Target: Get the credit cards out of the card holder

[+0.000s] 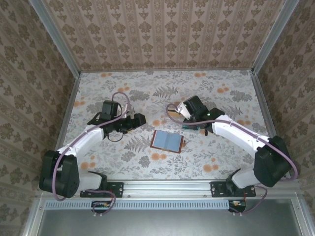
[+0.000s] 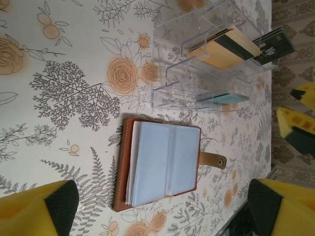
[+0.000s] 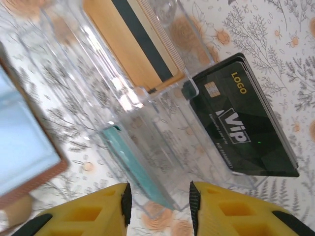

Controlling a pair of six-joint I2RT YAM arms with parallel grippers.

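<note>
- Brown wallet (image 2: pixel 162 167) flat and open on bench (image 2: pixel 59 59), beside clear tray (image 2: pixel 167 44) with cards (image 2: pixel 221 51).
- Left jaws wide open near wallet; right jaws part open, gripping nothing.
- Might shove wallet or knock black card (image 3: pixel 241 123) off tray.

"LOGO" in gold and "ViP" in white on the black credit card (image 3: pixel 241 123)

Cards (image 2: pixel 224 49) in tray (image 2: pixel 172 34) beside card holder (image 2: pixel 165 164)
</note>
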